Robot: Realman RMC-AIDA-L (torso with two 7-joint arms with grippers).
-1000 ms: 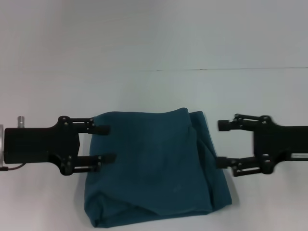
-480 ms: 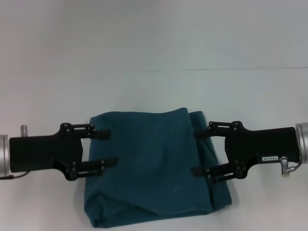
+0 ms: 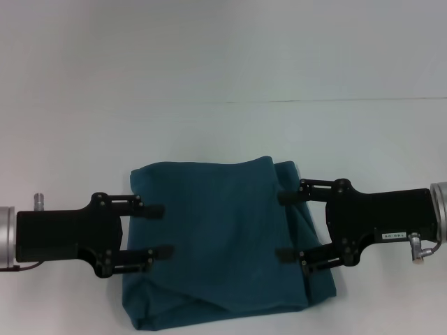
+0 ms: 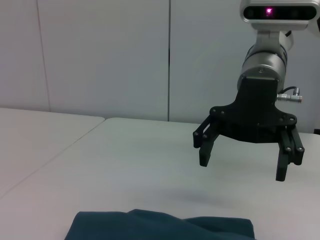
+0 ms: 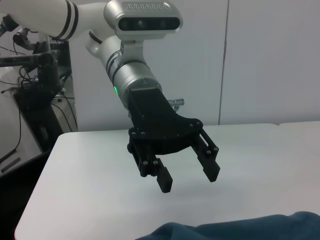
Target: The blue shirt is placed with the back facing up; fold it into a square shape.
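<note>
On the white bench (image 3: 223, 63), near its front edge, lies the blue shirt (image 3: 223, 237), folded into a rough, rumpled square; its lowest corner is just above the head view's bottom edge. Soft matte cloth, with a layered fold down its right side and a creased flap along the front. Left pincer (image 3: 159, 231) hangs over the shirt's left edge, fingers spread apart, nothing between them. Right pincer (image 3: 285, 226) hangs over the right side, likewise spread and empty. Whether the fingertips touch the fabric is hard to make out.
</note>
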